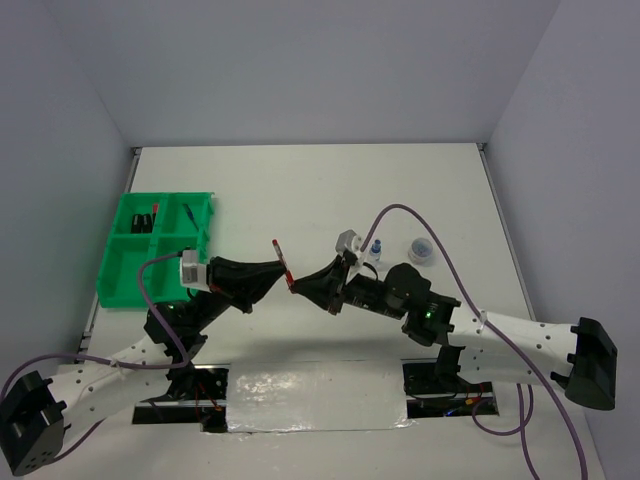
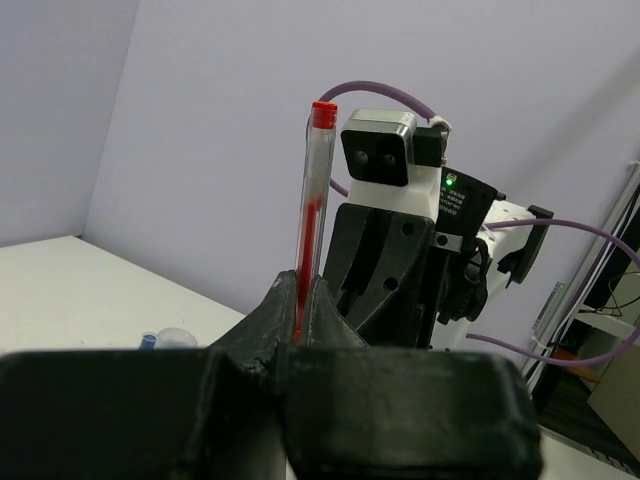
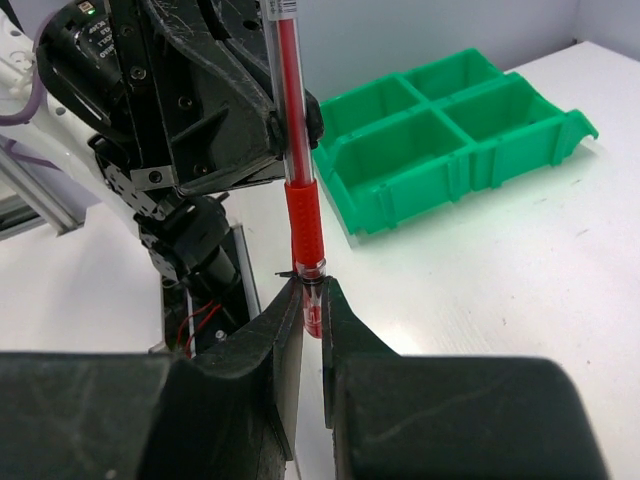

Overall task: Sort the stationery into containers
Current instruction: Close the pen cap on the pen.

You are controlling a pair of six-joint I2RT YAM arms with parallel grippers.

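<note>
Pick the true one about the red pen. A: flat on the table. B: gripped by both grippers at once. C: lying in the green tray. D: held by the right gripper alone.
B: the left gripper and right gripper each pinch the red pen, held above the table.

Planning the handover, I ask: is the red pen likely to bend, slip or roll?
Probably stiff: the red pen runs straight between the jaws of the left gripper and right gripper. Its smooth clear barrel may slip. Being thin and round, it would likely roll on the table.
</note>
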